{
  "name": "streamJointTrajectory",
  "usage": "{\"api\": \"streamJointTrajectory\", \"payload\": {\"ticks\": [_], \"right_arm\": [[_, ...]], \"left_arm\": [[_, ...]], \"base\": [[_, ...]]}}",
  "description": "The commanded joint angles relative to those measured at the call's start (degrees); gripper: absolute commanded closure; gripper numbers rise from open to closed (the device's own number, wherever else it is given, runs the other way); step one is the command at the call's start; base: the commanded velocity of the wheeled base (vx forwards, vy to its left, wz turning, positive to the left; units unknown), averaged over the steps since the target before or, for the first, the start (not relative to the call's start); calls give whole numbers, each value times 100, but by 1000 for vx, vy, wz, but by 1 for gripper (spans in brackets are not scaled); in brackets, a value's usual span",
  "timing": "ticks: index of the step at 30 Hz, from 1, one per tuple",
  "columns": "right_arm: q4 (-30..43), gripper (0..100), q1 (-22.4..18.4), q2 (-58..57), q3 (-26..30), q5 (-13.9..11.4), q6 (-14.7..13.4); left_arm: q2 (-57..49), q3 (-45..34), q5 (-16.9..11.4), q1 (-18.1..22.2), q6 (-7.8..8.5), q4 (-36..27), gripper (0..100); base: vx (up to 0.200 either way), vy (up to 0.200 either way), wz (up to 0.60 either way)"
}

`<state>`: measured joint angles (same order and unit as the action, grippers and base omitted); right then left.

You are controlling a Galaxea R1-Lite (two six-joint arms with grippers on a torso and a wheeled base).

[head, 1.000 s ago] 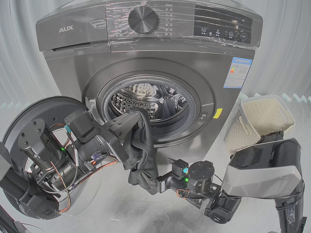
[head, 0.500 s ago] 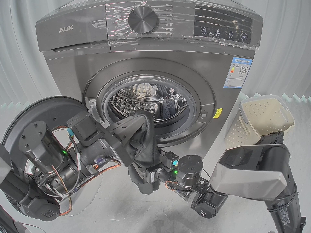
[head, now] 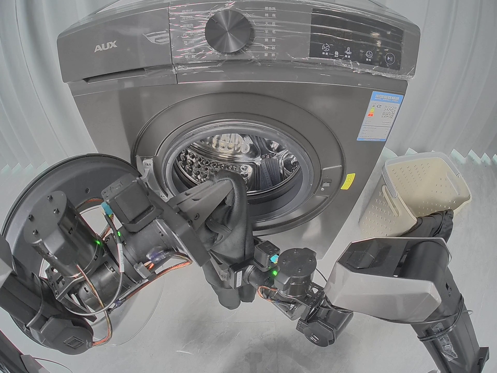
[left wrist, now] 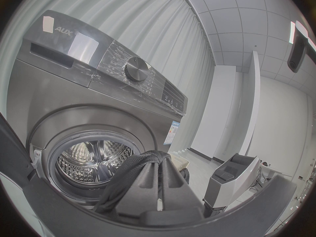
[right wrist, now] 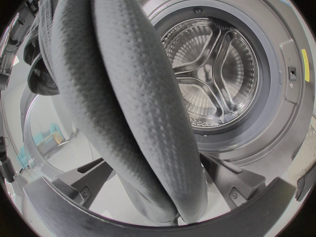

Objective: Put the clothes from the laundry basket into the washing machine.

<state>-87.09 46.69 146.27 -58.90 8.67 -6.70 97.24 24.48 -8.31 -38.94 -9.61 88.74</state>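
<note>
Left gripper (head: 223,188) is pinched shut on the top of a dark garment (head: 235,224) right at the mouth of the washing machine (head: 310,110), the rest dangling outside below the lip. Under it the right gripper (right wrist: 156,160) has fingers (right wrist: 89,178) spread either side of the tail, can't really tell if they touch it; laundry basket (head: 414,187) sits off right. Handover step I'd say: next close the right gripper on the tail, then release the left.
</note>
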Motion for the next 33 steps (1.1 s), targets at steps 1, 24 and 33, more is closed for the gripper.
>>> {"api": "streamJointTrajectory", "payload": {"ticks": [1, 24, 33], "right_arm": [[-10, 0, -11, 112, -183, 39, -6], [-80, 100, -644, -1163, 714, 232, -94], [-19, 100, -573, -1444, 705, 320, -112]], "left_arm": [[-30, -22, 5, 0, -6, 3, 100], [146, -1050, -223, 651, 29, -5, 100], [1016, -1367, -223, 659, 451, 12, 100]], "base": [[0, 0, 0], [0, 0, 0], [0, 0, 0]]}}
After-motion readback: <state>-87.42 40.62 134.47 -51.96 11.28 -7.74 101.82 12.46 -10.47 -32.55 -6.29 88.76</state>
